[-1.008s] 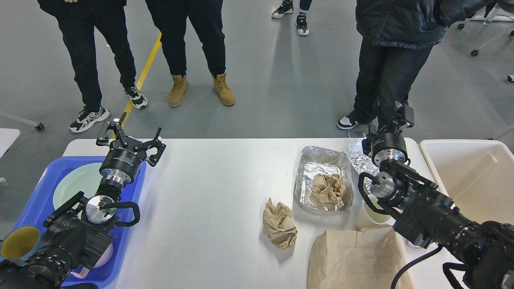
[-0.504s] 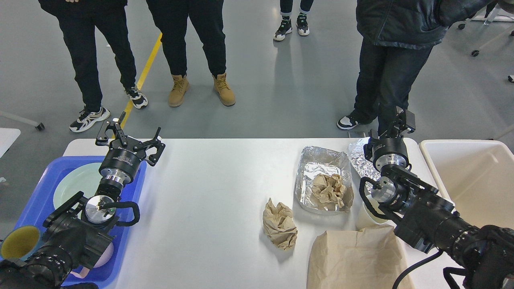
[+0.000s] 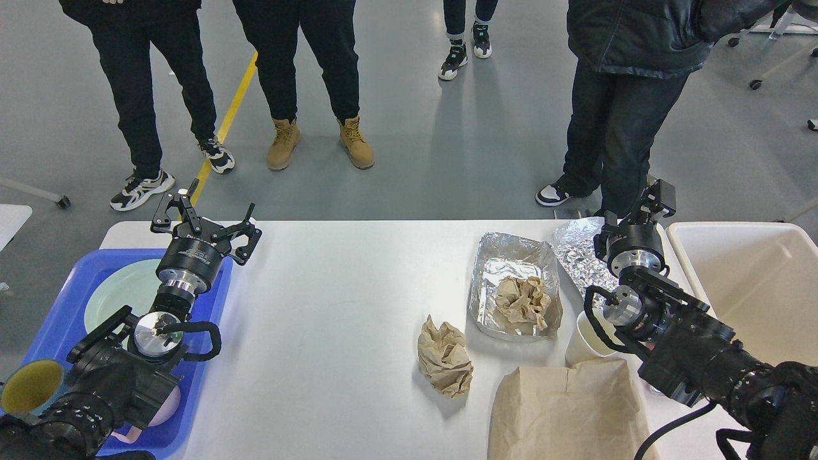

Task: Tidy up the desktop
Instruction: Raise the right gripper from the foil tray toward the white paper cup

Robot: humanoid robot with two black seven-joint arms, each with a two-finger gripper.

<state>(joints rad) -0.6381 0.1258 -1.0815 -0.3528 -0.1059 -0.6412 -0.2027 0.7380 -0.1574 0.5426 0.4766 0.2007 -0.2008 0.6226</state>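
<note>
A white desktop (image 3: 332,306) with rounded corners fills the lower centre of the frame. No readable writing or brand can be made out anywhere. At lower left, the left arm is raised over a blue tray (image 3: 70,300), and the left gripper (image 3: 206,216) is seen with its two fingers spread wide, holding nothing. A pale green plate (image 3: 121,287) in the tray is partly hidden by this arm. At right, the right arm is angled up toward the far table edge; the right gripper (image 3: 655,199) is seen end-on and dark, so its state cannot be told. A foil tray (image 3: 511,262) holding crumpled brown paper (image 3: 523,301) lies right of centre, a foil sheet (image 3: 578,252) just beside it. A second paper wad (image 3: 445,358), a white cup (image 3: 585,338) and a brown paper bag (image 3: 569,409), cut off at the bottom edge, lie nearer. A cream bin (image 3: 748,281) is cropped at the right.
</note>
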